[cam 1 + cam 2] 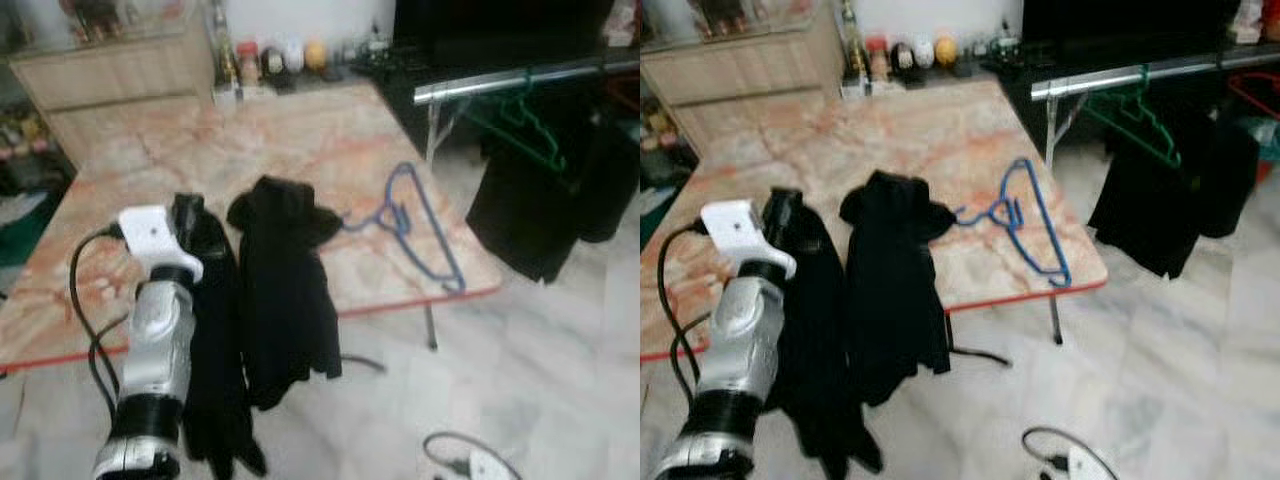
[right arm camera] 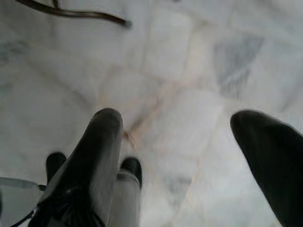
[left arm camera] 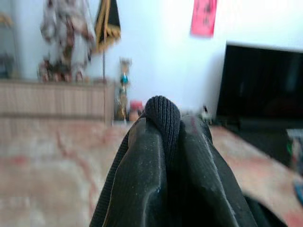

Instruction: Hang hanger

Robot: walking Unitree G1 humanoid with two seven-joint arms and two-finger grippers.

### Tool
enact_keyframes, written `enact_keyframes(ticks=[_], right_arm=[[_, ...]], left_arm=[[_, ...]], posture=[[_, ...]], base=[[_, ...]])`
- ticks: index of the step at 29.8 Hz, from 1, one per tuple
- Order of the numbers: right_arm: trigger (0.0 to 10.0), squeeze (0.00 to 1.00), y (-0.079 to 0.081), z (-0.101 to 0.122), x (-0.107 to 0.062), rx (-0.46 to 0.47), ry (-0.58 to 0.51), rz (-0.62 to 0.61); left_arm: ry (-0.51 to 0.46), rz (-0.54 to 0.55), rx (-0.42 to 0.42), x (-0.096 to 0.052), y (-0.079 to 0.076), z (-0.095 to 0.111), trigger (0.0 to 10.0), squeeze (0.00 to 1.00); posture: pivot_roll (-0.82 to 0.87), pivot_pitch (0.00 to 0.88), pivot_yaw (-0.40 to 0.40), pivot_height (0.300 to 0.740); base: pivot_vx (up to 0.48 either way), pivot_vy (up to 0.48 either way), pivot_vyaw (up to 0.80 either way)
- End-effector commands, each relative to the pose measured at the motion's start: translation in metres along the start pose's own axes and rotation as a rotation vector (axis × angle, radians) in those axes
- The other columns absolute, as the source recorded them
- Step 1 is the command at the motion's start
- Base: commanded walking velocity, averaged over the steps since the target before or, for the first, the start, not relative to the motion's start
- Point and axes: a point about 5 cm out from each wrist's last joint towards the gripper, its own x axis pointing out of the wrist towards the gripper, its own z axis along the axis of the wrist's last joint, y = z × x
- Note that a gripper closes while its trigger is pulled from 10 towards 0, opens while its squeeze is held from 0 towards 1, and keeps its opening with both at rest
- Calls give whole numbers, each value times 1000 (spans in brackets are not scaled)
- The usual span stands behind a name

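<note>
- At the near left, the left gripper [image 1: 187, 212] reaches over the near edge of the marble table [image 1: 300, 150]; its fingers are clamped on a black garment [image 1: 215, 330], a ribbed fold of which bulges up between them in the left wrist view [image 3: 162, 118].
- That garment drapes off the near table edge and hangs toward the floor [image 1: 520, 360].
- Just to its right, a second black garment [image 1: 285, 290] lies partly on the table and also hangs over the near edge.
- Right of it, the blue hanger [image 1: 420, 230] lies flat on the table near the right edge, its hook end touching or just beside the second garment; I cannot tell which.
- Right gripper [image 2: 189, 156]: points down at the pale marble floor, fingers spread wide apart, holding nothing.
- Near right, above the floor: the right arm's white wrist camera mount with a cable [image 1: 470, 460].
- Farther right, a metal rail [image 1: 520, 80] stands beside the table; a green hanger [image 1: 520, 125] and dark clothing [image 1: 540, 200] hang from it.
- Far edge of the table: a row of small jars and bottles [image 1: 270, 60], blurred.
- Far left: a wooden cabinet [image 1: 110, 70].
</note>
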Motion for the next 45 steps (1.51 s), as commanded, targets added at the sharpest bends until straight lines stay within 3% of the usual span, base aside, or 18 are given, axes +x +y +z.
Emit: enact_keyframes(ticks=[1, 8, 17, 22, 24, 28, 29, 33, 45], right_arm=[[10000, 0, 12, -2, 0, 15, 5, 30], [10000, 0, 13, -2, 0, 19, 5, 30], [10000, 0, 14, -2, 0, 21, 7, 33], [10000, 0, 14, -2, 0, 19, 9, 36], [10000, 0, 14, -3, 0, 17, 10, 39], [10000, 0, 14, -3, -1, 18, 11, 39], [10000, 0, 13, -3, -1, 13, 12, 39], [10000, 0, 12, -3, -1, 3, 15, 44], [10000, 0, 11, -3, 0, -5, 20, 47]], left_arm=[[-55, 32, 19, 11, 12, 15, 10000, 0], [-148, 59, 26, 48, 21, 46, 10000, 0], [-171, 91, 0, 64, 28, 57, 10000, 0], [-44, 36, -50, 54, 21, 27, 10000, 0], [67, 29, -95, 34, 19, -5, 10000, 0], [135, 18, -83, 15, 18, -26, 10000, 0], [168, 20, -84, 2, 20, -34, 10000, 0], [216, 22, -85, -19, 26, -43, 10000, 0], [337, 2, -58, -56, 28, -58, 10000, 0]], posture=[[45, 0, 49, 740], [47, 0, 53, 740], [51, 0, 60, 740], [51, 0, 60, 740], [45, 0, 57, 740], [50, 4, 53, 740], [54, 8, 48, 740], [60, 10, 43, 740], [55, 7, 42, 740]], base=[[315, 0, 0], [314, 0, 0], [315, 0, 0], [239, 0, 0], [0, 0, 0], [0, 0, 0], [0, 0, 0], [0, 0, 0], [0, 0, 0]])
